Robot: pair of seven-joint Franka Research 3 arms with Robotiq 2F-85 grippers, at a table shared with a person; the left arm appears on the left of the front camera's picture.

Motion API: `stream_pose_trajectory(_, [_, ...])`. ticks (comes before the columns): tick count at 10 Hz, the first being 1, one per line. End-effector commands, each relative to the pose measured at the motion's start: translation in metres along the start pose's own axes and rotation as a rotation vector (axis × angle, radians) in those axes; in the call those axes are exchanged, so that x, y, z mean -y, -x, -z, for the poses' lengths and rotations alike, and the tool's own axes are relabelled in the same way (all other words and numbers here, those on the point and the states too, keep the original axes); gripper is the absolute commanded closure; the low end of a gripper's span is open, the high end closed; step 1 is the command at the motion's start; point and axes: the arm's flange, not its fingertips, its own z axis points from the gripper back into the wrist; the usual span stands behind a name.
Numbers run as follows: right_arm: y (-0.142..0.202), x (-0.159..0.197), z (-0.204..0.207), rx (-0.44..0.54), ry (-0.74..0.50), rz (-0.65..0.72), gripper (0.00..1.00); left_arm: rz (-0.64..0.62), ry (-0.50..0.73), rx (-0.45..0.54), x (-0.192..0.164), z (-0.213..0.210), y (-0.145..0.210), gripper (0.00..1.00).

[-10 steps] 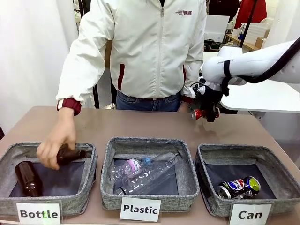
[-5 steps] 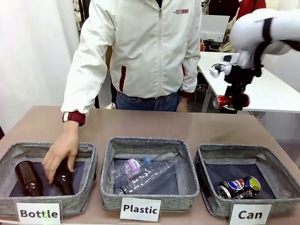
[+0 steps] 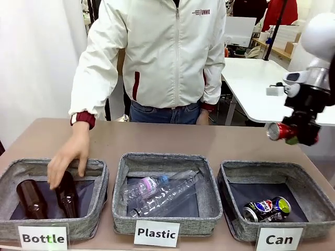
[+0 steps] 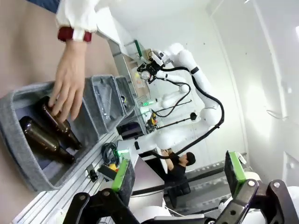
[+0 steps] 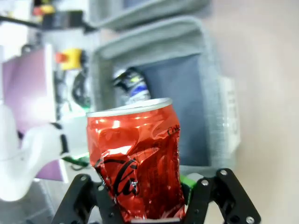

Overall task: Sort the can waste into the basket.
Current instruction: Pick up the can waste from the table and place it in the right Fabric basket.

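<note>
Right fingers (image 3: 294,135) grip red can (image 3: 279,131) (crushed) — above basket (image 3: 230,175).

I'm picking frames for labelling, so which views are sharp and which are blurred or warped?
Front view: evenly lit, basket signs readable, red can in the right gripper slightly soft. Right wrist view: can sharp up close, Can basket behind blurred. Left wrist view: wide-angle bending, bright glare at right, left gripper fingers crisp.

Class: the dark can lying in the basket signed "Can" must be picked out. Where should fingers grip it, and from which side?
Grip the dark can across its crumpled middle, coming straight down from above. It lies on its side in the near part of the Can basket, whose walls block a sideways approach.
</note>
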Motion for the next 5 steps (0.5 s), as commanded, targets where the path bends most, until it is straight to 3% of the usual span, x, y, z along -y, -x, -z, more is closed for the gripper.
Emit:
stream_pose_trajectory(1, [-0.002,-0.029,0.011,0.012,-0.023,0.011,1.00,-0.026,0.009,-0.054,0.008,-0.037,0.006,0.00])
stream_pose_trajectory(5, [-0.008,-0.044,0.034,-0.024,-0.004,0.040,1.00,-0.059,0.032,-0.190,-0.009,0.019,0.009,0.00])
